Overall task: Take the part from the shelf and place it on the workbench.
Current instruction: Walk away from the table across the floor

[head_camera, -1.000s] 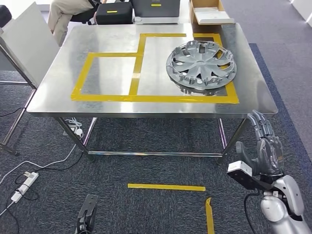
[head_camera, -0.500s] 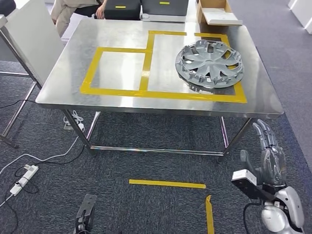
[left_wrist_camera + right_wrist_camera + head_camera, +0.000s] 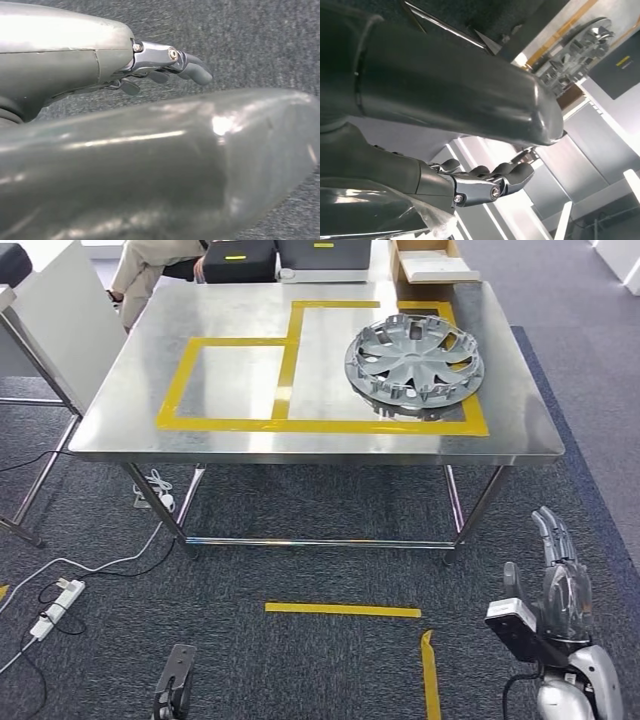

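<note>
Part: the grey wheel cover [image 3: 413, 363] is lying flat on the steel worktop [image 3: 226, 435], inside the right-hand square of yellow tape [image 3: 283, 390].
Right hand [image 3: 562, 585]: hanging low beside the worktop's near right corner, fingers straight and spread, holding nothing.
Left hand [image 3: 166, 62]: hanging over the carpet [image 3: 317, 550]; fingers seem loosely extended and nothing is in them, though the close view is poor.
Change: the whole picture is shifting, so the camera is moving; the right hand is sitting lower than half a second ago.
Person [image 3: 147, 265]: sitting beyond the far edge.

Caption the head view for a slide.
Grey hubcap resting on the steel workbench; right robot hand open and lowered beside it.
</note>
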